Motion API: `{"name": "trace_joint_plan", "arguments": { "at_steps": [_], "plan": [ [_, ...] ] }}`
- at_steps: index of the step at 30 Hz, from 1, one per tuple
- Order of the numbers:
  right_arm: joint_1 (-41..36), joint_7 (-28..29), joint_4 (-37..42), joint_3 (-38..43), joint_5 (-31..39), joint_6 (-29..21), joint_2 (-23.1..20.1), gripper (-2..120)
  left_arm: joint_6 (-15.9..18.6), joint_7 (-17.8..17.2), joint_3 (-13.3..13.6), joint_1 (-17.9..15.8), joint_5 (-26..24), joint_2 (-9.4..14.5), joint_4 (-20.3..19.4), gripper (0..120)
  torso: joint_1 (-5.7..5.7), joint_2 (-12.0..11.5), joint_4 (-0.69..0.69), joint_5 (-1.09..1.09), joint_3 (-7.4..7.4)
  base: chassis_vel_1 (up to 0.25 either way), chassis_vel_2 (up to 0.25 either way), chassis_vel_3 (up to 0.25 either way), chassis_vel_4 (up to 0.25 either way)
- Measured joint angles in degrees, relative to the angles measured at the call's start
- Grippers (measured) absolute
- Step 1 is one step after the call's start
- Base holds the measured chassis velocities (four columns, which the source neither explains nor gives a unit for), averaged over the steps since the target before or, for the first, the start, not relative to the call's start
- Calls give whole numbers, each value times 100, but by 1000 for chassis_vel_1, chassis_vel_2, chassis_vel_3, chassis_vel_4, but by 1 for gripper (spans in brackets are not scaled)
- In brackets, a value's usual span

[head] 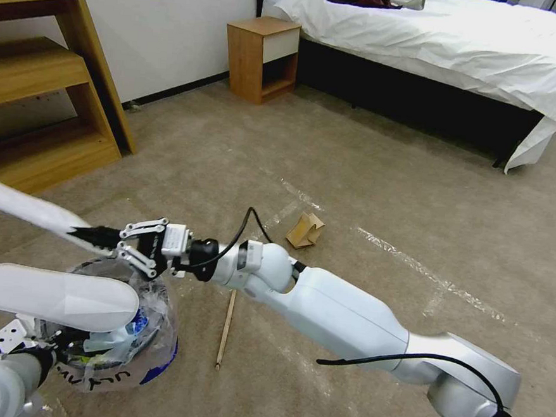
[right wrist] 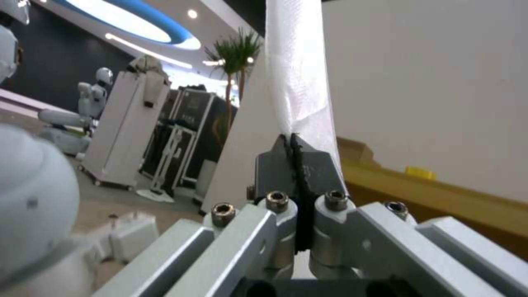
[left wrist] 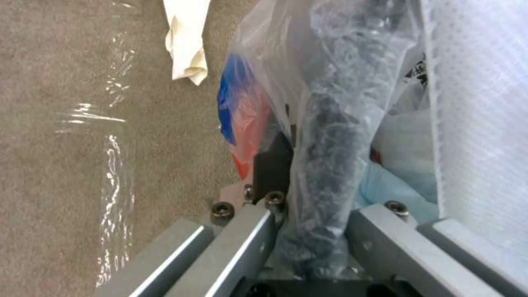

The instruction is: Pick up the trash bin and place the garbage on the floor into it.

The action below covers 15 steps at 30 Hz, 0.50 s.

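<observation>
Slipper (head: 30,213): pinched at one end by right hand (head: 107,240), long axis running to 10 o'clock, just above bin (head: 125,344). Bin: rim clamped by left hand (left wrist: 313,231), second slipper (head: 56,298) laid across it. Stick (head: 225,329) and cardboard (head: 305,231) remain on floor (head: 387,197). Bin contents obscured.

The right gripper (right wrist: 298,165) has its dark pads (right wrist: 319,167) pressed together on the edge of a white slipper (right wrist: 294,78). The slipper rises straight away from the pads, its textured fabric running out of the picture. Silver linkage bars (right wrist: 242,243) with hex bolts (right wrist: 278,201) fan out below the pads. Behind stand a pale wall (right wrist: 429,82), a wooden shelf edge (right wrist: 440,189), a potted plant (right wrist: 239,53), equipment cases (right wrist: 181,136) and a white robot (right wrist: 90,99) well apart.
</observation>
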Motion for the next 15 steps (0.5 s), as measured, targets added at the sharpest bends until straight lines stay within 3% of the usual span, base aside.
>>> {"name": "trace_joint_plan", "arguments": {
  "at_steps": [15],
  "plan": [
    [-479,-152,-650,79,-322,184,299,0,0,-14,12,47,-19,-81,-105,0,0,0,-1,0,0,0,0,0,0]
  ]
}}
